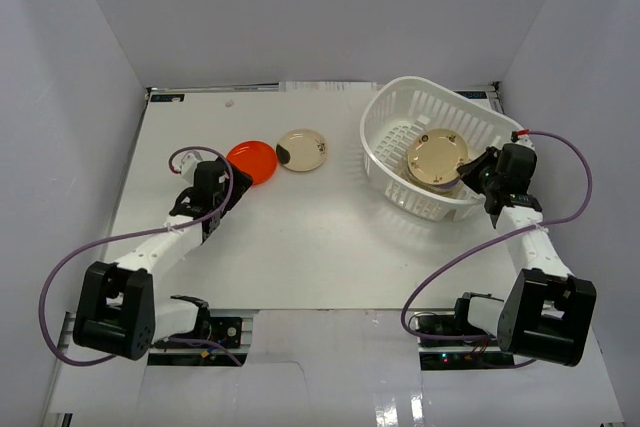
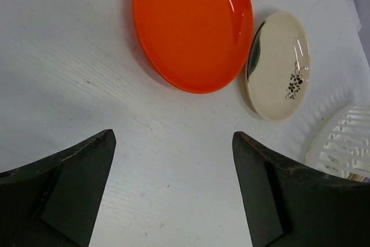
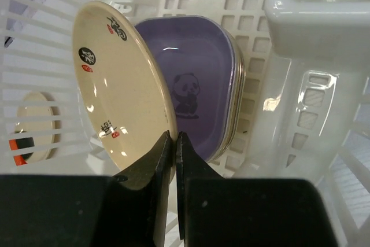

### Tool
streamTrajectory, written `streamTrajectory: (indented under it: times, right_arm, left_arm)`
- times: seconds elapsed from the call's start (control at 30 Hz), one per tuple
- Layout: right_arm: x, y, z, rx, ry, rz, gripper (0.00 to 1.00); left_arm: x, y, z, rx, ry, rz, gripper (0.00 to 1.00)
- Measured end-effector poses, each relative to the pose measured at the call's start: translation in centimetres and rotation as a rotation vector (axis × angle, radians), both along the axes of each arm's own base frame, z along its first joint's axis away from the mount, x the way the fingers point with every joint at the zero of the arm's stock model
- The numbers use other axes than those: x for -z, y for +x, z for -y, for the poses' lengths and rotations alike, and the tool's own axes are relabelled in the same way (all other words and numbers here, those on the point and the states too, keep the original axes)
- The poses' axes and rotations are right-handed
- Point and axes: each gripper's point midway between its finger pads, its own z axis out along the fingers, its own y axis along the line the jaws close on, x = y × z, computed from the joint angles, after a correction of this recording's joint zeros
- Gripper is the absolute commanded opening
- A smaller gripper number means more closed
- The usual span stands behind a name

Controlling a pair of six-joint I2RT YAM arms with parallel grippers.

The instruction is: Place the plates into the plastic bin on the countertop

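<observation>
On the white countertop lie a red plate and, beside it, a cream plate with a dark print. My left gripper hovers open just short of the red plate, with only bare table between its fingers. The white slotted plastic bin stands at the back right. Inside it, my right gripper is shut on the rim of a beige plate. That plate is face up, slightly tilted, over a lavender panda plate, which tops a stack.
White walls close in the table on the left, back and right. The bin's rim shows at the right edge of the left wrist view. Both arm bases sit at the near edge, with purple cables looping beside them.
</observation>
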Motion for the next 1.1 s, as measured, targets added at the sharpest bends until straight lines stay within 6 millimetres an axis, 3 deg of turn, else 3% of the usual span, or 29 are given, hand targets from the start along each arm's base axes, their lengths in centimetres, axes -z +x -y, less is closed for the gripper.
streamTrajectory:
  times: [0.1,0.13,0.27,0.3,0.33,0.43,0.6,0.67,0.77,0.83,0.87,0.93,1.1]
  right_arm:
    - [0.0,0.1,0.0,-0.004,0.005,0.007,0.20]
    - [0.0,0.2,0.0,-0.002,0.010,0.006,0.29]
    - [0.4,0.3,0.2,-0.001,0.021,0.000,0.50]
    - [0.2,0.3,0.2,-0.003,0.019,0.006,0.64]
    - [-0.2,0.3,0.2,-0.004,0.016,0.016,0.72]
    - [-1.7,0.0,0.2,-0.013,-0.005,0.049,0.76]
    - [-5.9,0.2,-0.1,-0.042,-0.033,0.145,0.76]
    - [-7.2,-0.2,-1.1,-0.079,-0.027,0.186,0.75]
    - [-8.5,-0.8,-4.4,-0.184,-0.017,0.228,0.74]
    - [-9.1,-1.5,-7.9,-0.289,-0.007,0.247,0.73]
    - [-9.3,-2.1,-9.9,-0.350,-0.002,0.257,0.73]
    - [-9.5,-3.7,-13.9,-0.470,0.009,0.282,0.72]
    - [-7.7,-8.4,-22.0,-0.707,0.039,0.274,0.76]
  left_arm:
    - [1.7,0.7,-0.6,-0.011,-0.015,-0.039,0.93]
    - [2.4,0.9,-0.7,-0.011,-0.018,-0.057,0.93]
    - [5.4,1.4,-0.9,-0.011,-0.041,-0.136,0.92]
    - [5.9,1.6,-0.9,-0.010,-0.050,-0.147,0.92]
    - [5.7,2.2,-0.9,-0.008,-0.060,-0.137,0.91]
    - [5.6,3.6,-0.9,-0.009,-0.074,-0.124,0.89]
    - [5.9,5.7,-1.0,-0.014,-0.082,-0.115,0.81]
    - [6.0,6.7,-1.1,-0.019,-0.082,-0.108,0.68]
    - [6.6,8.1,-1.4,-0.032,-0.077,-0.106,0.45]
    - [7.1,8.5,-1.7,-0.046,-0.075,-0.106,0.30]
    - [7.3,8.6,-1.9,-0.054,-0.076,-0.107,0.16]
    - [7.5,8.6,-2.4,-0.074,-0.072,-0.107,0.04]
    - [6.2,8.0,-3.3,-0.102,-0.056,-0.076,0.00]
